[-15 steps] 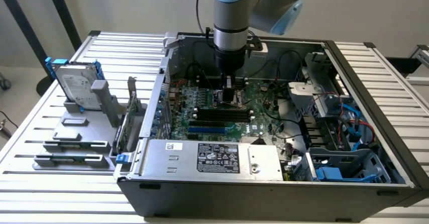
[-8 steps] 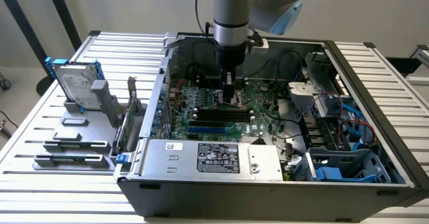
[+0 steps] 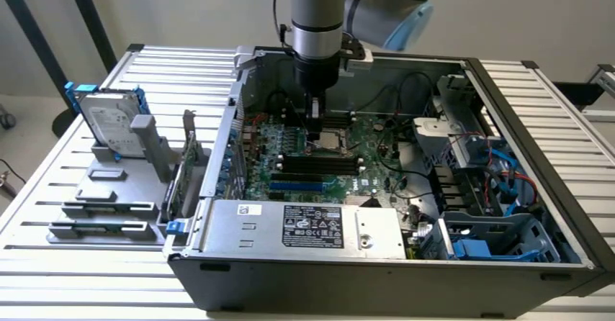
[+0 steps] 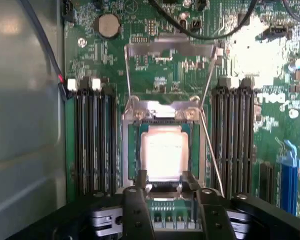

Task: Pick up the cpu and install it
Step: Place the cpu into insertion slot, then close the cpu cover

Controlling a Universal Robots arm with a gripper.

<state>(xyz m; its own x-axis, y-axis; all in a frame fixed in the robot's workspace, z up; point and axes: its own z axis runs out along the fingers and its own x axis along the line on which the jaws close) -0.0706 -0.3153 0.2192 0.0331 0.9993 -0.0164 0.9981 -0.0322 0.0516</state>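
The cpu, a small square chip with a bright silver top, lies within the open socket frame on the green motherboard. My gripper is down at the socket, one finger against each side of the cpu's near edge, closing on it. In the exterior view the arm reaches straight down into the open computer case, and the gripper touches the socket area in the middle of the motherboard.
Black memory slots flank the socket on both sides, and the socket's lever wire stands beside it. Case walls ring the board, with cables and a drive cage. A hard drive with blue rails stands on grey holder blocks.
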